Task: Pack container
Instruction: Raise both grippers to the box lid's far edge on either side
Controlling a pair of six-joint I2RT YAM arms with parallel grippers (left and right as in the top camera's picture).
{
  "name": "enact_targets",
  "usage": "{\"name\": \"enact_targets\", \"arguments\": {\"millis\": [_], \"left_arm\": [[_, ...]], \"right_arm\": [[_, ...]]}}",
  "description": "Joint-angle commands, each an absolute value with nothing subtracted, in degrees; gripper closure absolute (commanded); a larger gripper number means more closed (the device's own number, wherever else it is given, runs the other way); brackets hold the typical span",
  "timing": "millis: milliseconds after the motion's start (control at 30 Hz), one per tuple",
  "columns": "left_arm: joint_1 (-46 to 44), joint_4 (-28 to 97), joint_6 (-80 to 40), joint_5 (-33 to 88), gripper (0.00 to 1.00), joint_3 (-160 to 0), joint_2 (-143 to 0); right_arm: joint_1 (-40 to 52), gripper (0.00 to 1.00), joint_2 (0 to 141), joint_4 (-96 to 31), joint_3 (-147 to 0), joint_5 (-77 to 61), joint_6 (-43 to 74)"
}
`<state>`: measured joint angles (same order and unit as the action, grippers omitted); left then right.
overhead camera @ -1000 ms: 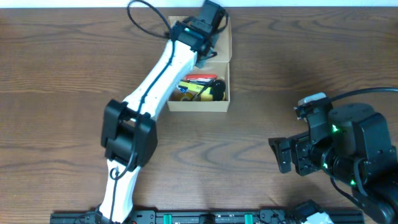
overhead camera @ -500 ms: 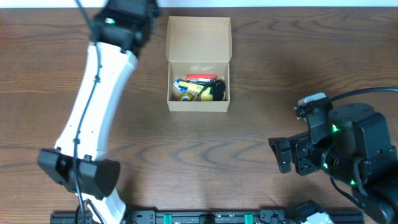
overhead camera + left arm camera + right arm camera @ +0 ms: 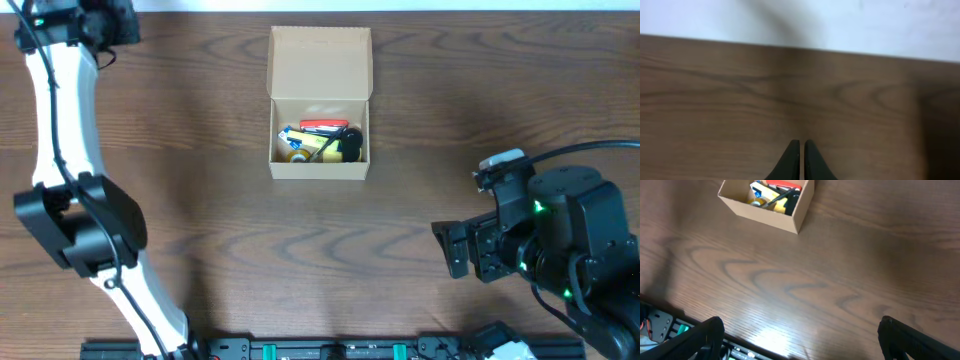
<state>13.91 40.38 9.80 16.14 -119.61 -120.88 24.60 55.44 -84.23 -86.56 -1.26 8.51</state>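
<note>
The container (image 3: 320, 168) is a tan cardboard box at the back middle of the table. Its flap lid (image 3: 320, 60) lies open toward the far edge. Inside are several small stationery items in red, yellow, blue and black (image 3: 322, 141). The box also shows at the top of the right wrist view (image 3: 765, 216). My left gripper (image 3: 802, 147) is shut and empty over bare wood near the table's far edge, far to the left of the box. My right gripper (image 3: 455, 250) is open wide and empty (image 3: 800, 340) at the front right, well away from the box.
My left arm (image 3: 60, 110) stands along the table's left side, reaching to the back left corner. A white wall lies beyond the far table edge (image 3: 800, 47). A black rail with electronics (image 3: 330, 350) runs along the front edge.
My left arm has swung from over the box's open lid to the far back left corner. The box and its contents have not shifted. The right arm has not moved.
</note>
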Motion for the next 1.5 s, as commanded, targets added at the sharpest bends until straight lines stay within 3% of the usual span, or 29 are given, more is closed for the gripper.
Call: {"name": "enact_targets", "arguments": {"millis": [0, 700, 1133, 1467], "left_arm": [[13.7, 40.0, 15.2, 23.6, 0.94, -120.0, -124.2], [6.7, 34.3, 17.7, 33.1, 0.94, -120.0, -130.6], [3.1, 34.7, 16.5, 33.2, 0.94, -120.0, -130.6], [1.7, 36.1, 14.5, 34.5, 0.94, -120.0, -130.6]], "right_arm": [[24.2, 0.01, 55.4, -84.3, -87.3, -0.7, 8.1], [24.2, 0.01, 55.4, -84.3, -87.3, 0.6, 8.1], [24.2, 0.01, 55.4, -75.2, -87.3, -2.6, 8.1], [24.2, 0.01, 63.6, -57.8, -87.2, 4.6, 8.1]]}}
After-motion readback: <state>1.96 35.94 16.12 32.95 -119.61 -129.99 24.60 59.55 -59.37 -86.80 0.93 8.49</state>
